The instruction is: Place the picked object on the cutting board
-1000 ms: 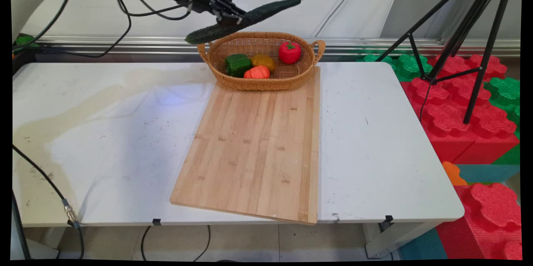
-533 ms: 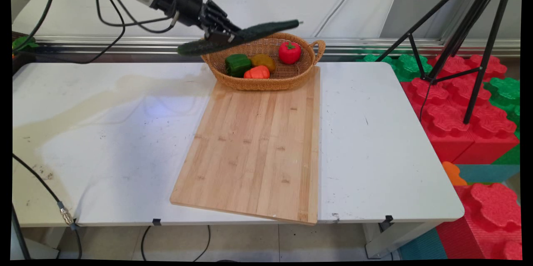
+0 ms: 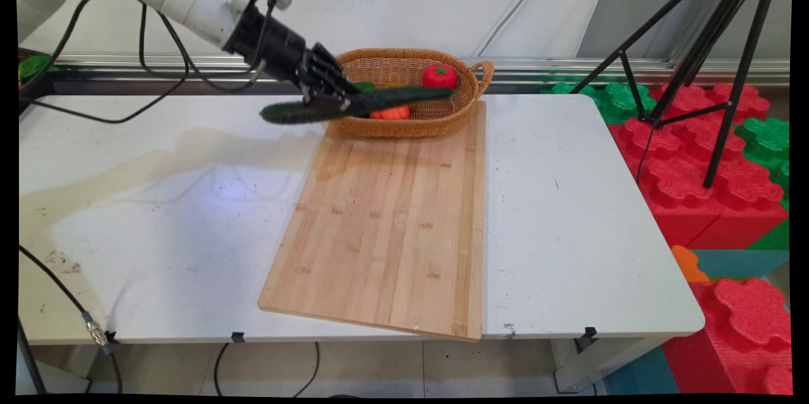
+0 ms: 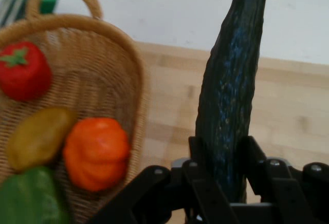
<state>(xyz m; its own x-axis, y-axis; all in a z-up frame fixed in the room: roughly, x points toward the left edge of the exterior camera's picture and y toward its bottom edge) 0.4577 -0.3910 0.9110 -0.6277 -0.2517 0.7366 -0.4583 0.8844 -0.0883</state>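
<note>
Claw (image 3: 344, 102) clamped on dark cucumber (image 3: 392, 98) — near wicker basket (image 3: 411, 128), over wooden board (image 3: 392, 227); no lettering legible.

White surface (image 3: 569, 214), scuffed, with the arm's yellowish shadow across its left part. Wooden cutting board (image 3: 392, 227) lies flat on it, centre, skewed, its near corner reaching the near edge. Wicker basket (image 3: 436, 122) with handles sits at the far end, its near part resting on the board's far edge. A black cable (image 3: 60, 265) lies over the near-left corner.
</note>
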